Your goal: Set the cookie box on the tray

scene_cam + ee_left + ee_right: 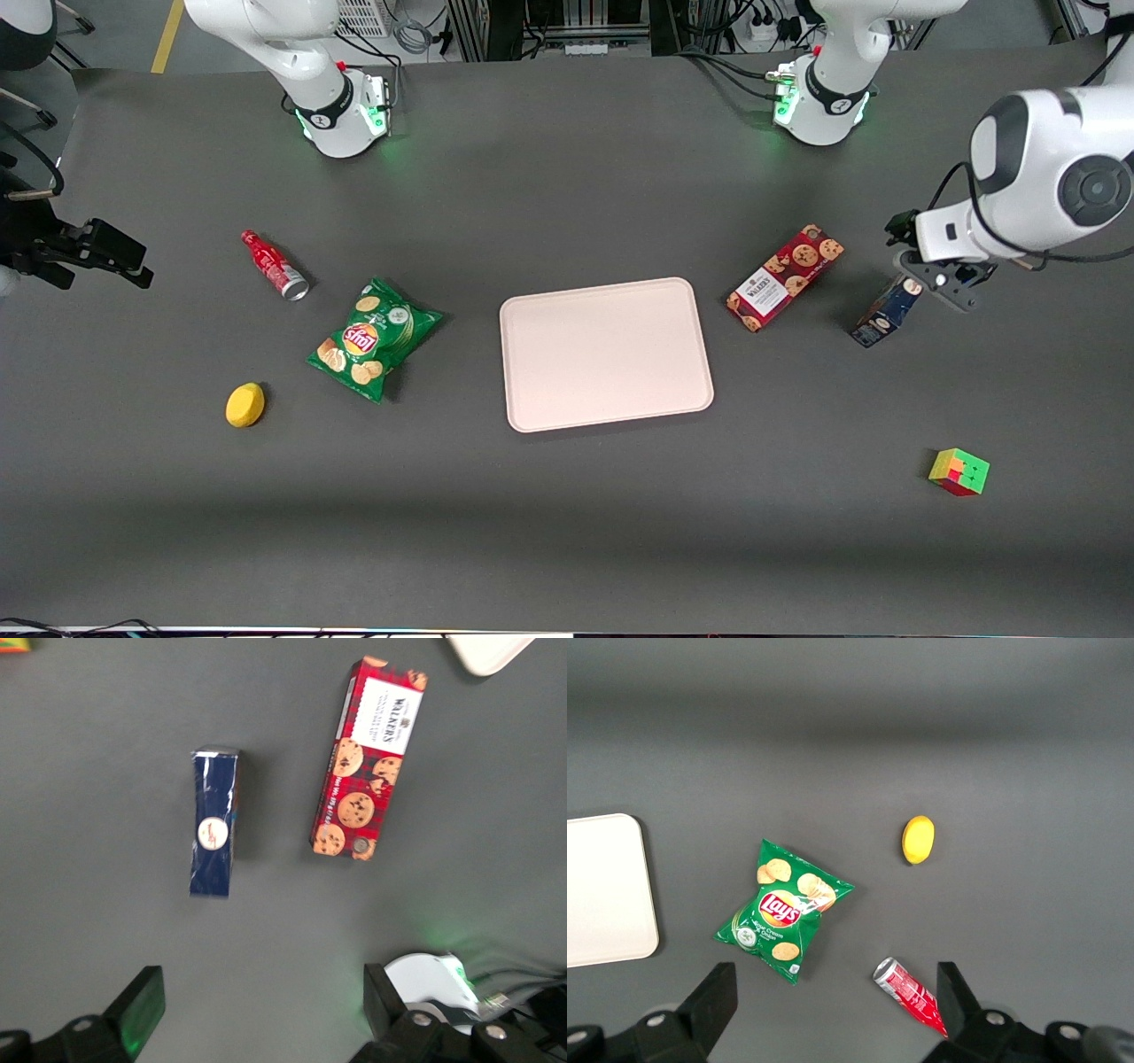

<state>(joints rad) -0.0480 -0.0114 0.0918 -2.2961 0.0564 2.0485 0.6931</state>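
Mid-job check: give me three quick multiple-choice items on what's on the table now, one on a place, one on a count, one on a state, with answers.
1. Where is the small dark navy-blue cookie box?
A. on the table beside the flat red cookie box
B. on the tray
C. held in the hand

2. How many things lie on the large pale pinkish-beige tray?
A. two
B. one
C. none

3. The left arm's hand is:
A. open above the table
B. shut on the chip bag
C. resting on the tray

Answers: 1 A, both boxes lie side by side on the grey mat; 2 C, its surface is bare; 3 A, the fingers stand wide apart, holding nothing.

Robot lab: bench-mounted arms [301, 71], cable racks.
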